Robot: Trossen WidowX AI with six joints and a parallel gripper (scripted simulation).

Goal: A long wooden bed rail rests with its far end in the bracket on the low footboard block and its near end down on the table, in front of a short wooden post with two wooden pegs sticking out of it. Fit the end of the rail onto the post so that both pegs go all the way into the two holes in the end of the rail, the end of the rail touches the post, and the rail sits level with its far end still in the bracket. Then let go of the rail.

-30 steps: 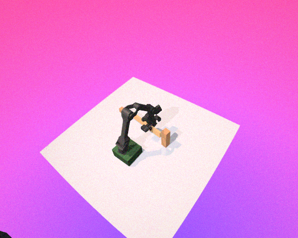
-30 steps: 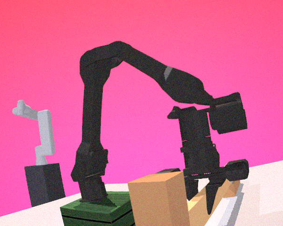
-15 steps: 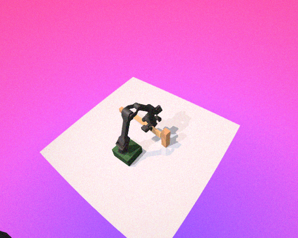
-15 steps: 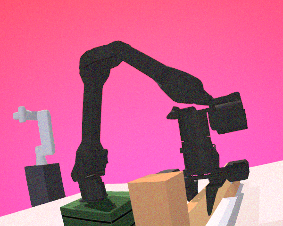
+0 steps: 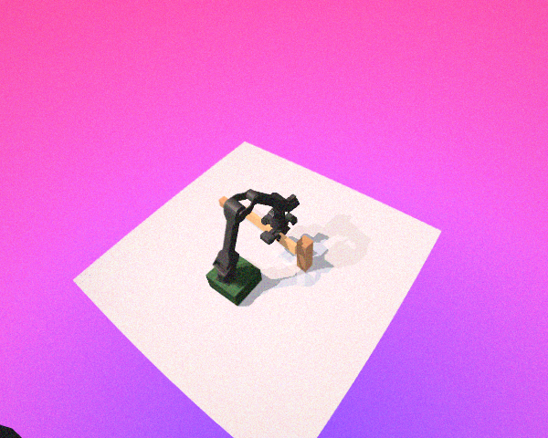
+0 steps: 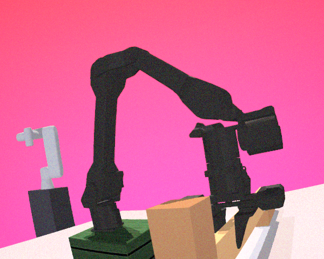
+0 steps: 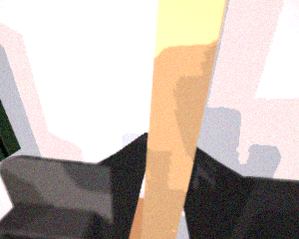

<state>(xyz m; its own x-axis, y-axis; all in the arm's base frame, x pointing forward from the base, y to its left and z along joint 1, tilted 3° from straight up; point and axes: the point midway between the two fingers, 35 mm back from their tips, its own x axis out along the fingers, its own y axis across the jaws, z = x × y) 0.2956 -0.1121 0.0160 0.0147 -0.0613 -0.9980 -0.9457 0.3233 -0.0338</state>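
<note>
Small white arm figure atop dark block, left background, exterior view.

White square table top, pink-to-purple gradient backdrop all round it, dark block with pale grey stand beyond its edge

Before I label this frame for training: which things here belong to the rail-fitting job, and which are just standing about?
Job:
- rail, clamped in the gripper
- post, where the rail's near end goes
- footboard block, far end, mostly hidden behind the arm

Standing about:
- white arm on a dark box, off the table
- green base under the robot
</note>
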